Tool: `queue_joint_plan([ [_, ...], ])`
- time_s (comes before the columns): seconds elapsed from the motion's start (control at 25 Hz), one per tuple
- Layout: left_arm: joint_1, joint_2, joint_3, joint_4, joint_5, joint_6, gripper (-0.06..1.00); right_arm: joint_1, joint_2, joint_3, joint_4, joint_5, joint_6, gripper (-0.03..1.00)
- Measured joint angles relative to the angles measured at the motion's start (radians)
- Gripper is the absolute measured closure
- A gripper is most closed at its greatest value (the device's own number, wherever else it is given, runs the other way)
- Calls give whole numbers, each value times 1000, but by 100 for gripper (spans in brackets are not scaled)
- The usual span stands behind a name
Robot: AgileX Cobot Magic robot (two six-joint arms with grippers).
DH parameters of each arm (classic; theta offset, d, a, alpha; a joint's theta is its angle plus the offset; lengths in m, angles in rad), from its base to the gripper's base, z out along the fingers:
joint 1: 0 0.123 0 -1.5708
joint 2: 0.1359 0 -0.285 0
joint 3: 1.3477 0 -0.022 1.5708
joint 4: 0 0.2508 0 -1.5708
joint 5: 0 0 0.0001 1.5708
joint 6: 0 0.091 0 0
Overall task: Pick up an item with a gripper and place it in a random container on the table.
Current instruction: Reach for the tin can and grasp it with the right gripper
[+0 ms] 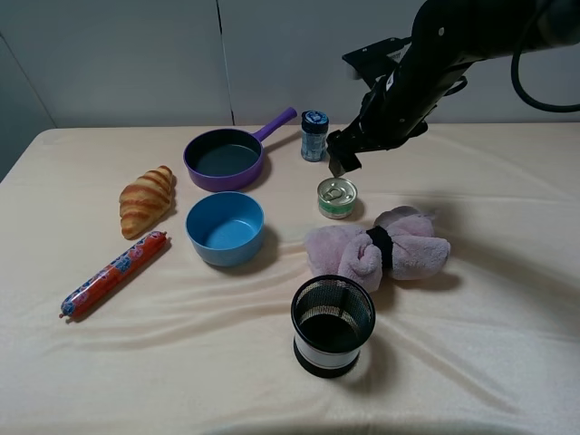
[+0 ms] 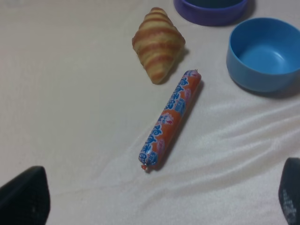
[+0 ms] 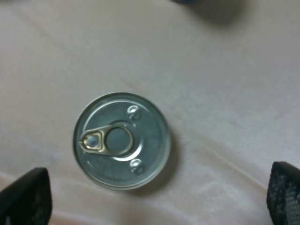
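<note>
The small tin can (image 1: 337,198) with a green label and silver pull-tab lid stands upright on the cream cloth of the table (image 1: 507,362), right of the middle. My right gripper (image 1: 344,161) hovers just above and behind it, apart from it. In the right wrist view the can's lid (image 3: 122,140) lies ahead of the open gripper (image 3: 154,199), whose fingertips (image 3: 23,199) show at the frame's corners, empty. The black mesh cup (image 1: 333,324) stands upright near the front, empty. My left gripper (image 2: 157,199) is open and empty above the cloth; it is out of the exterior view.
A purple pan (image 1: 224,159) and a blue-capped jar (image 1: 314,136) stand behind the can. A blue bowl (image 1: 225,228), a croissant (image 1: 146,199) and a wrapped sausage (image 1: 115,274) lie to the left. A pink bundled cloth (image 1: 379,246) lies between the can and the cup.
</note>
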Motion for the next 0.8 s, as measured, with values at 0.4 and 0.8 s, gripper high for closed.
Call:
queue_joint_plan([
  [0.4, 0, 0, 0, 0, 0, 0, -5, 3, 90, 0, 2, -59, -1, 27],
  [0.8, 0, 0, 0, 0, 0, 0, -5, 3, 147, 0, 7, -80, -1, 27],
])
